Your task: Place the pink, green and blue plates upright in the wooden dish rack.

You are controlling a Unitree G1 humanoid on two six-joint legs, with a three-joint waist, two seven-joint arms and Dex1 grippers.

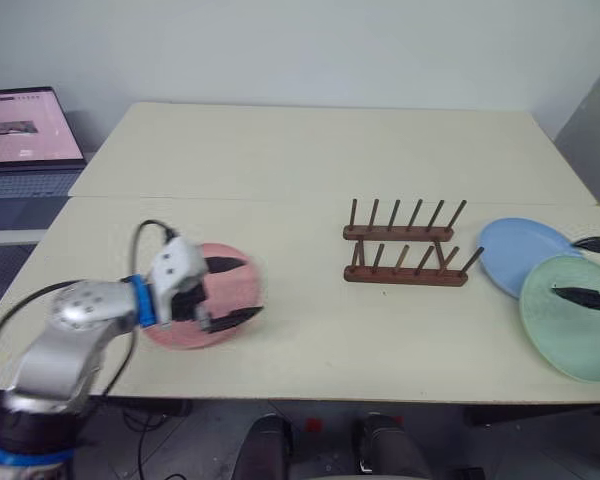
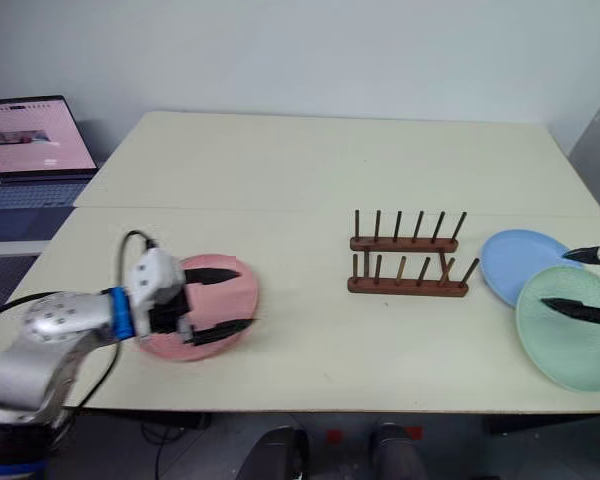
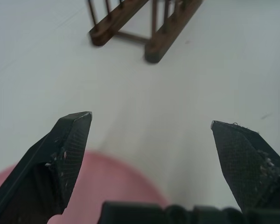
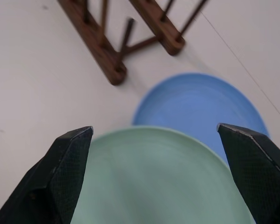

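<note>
Two grippers, both with fingers spread wide and nothing held: the left gripper [image 1: 236,290] hangs over the pink plate [image 1: 220,300], which lies flat near the front left of the table [image 1: 280,160], and the right gripper [image 2: 580,282] hangs over the green plate [image 2: 570,345] at the table's right edge. The green plate overlaps the near rim of the blue plate [image 1: 525,255] beside it, both lying flat. Between the two sides stands the wooden dish rack [image 1: 405,250], its pegs bare, with a laptop [image 1: 25,135] open off the far left corner.
</note>
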